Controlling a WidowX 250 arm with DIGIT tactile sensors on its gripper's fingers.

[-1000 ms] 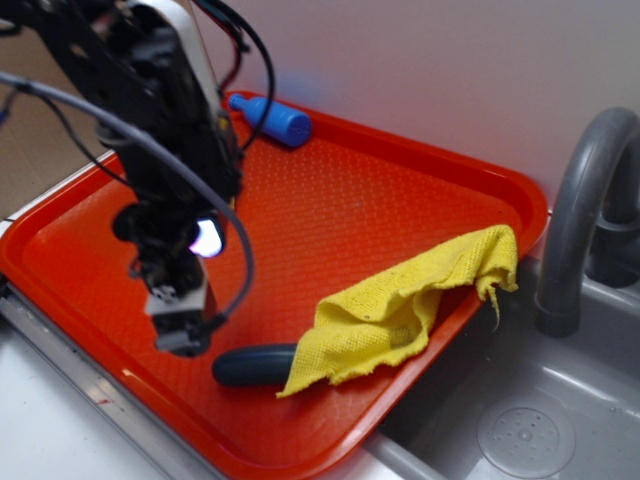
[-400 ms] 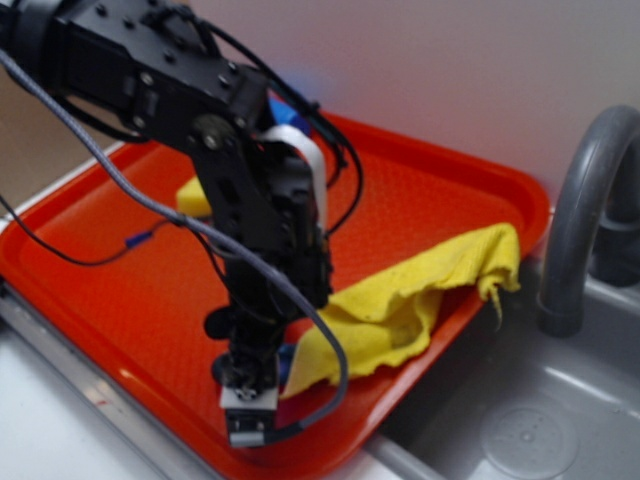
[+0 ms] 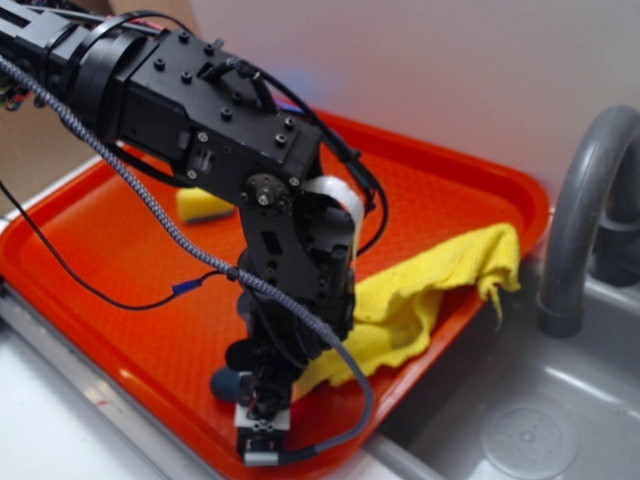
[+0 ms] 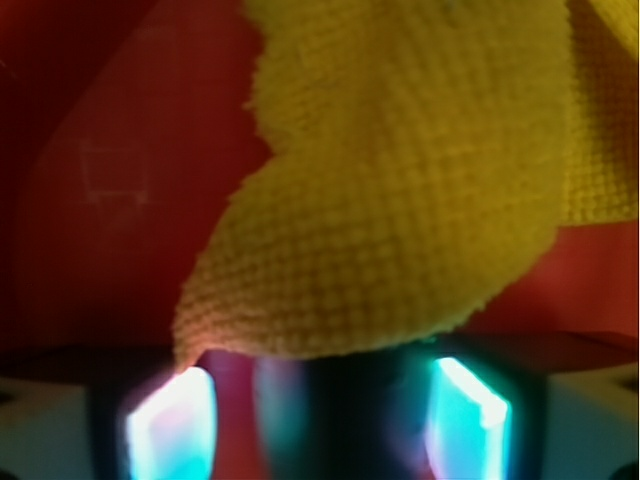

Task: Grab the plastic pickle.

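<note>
The plastic pickle (image 3: 224, 383) lies near the front edge of the red tray (image 3: 110, 270). Only its dark rounded left end shows in the exterior view; the arm and a yellow cloth (image 3: 430, 290) cover the rest. My gripper (image 3: 252, 388) is down over it. In the wrist view the pickle (image 4: 345, 420) is a dark oblong between my two glowing fingers (image 4: 170, 430), running under the edge of the cloth (image 4: 400, 200). The gripper (image 4: 320, 425) is open, and a strip of red tray shows between the left finger and the pickle.
A yellow sponge block (image 3: 205, 205) lies on the tray behind the arm. To the right stand a grey faucet (image 3: 580, 220) and a sink basin (image 3: 520, 430). A white wall backs the tray.
The arm has swung from the tray's left side to its front edge and come down over the pickle. The pickle and the cloth have stayed put.
</note>
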